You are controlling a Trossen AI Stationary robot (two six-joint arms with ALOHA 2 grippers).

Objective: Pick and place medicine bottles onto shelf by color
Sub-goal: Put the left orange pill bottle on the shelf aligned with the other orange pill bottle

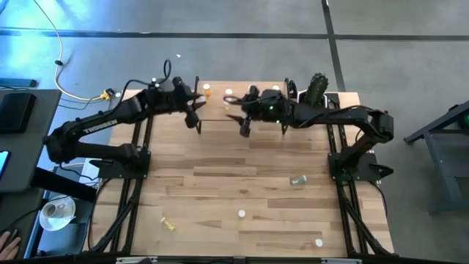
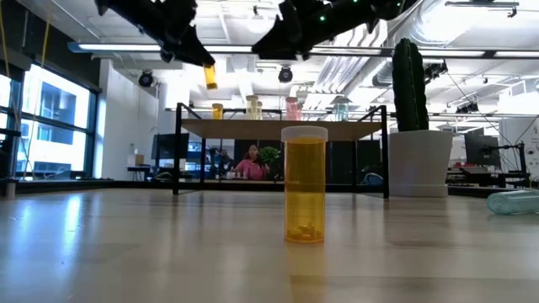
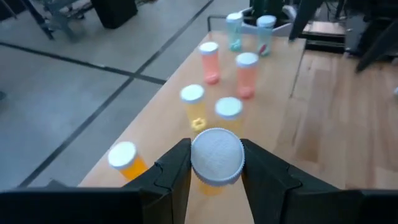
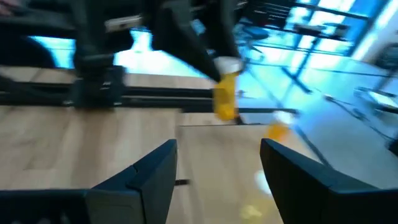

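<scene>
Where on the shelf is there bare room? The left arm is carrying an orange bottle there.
The shelf is bare between the lone orange bottle at one end and the yellow pair. Past those it is crowded: pink pair, then green ones. The left claw holds its bottle above the near edge.

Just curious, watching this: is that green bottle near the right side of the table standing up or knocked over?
Knocked over. The green bottle lies on its side on the table.

Orange bottle (image 2: 304, 184) upright, shelf (image 2: 282, 127) seemingly behind
</scene>
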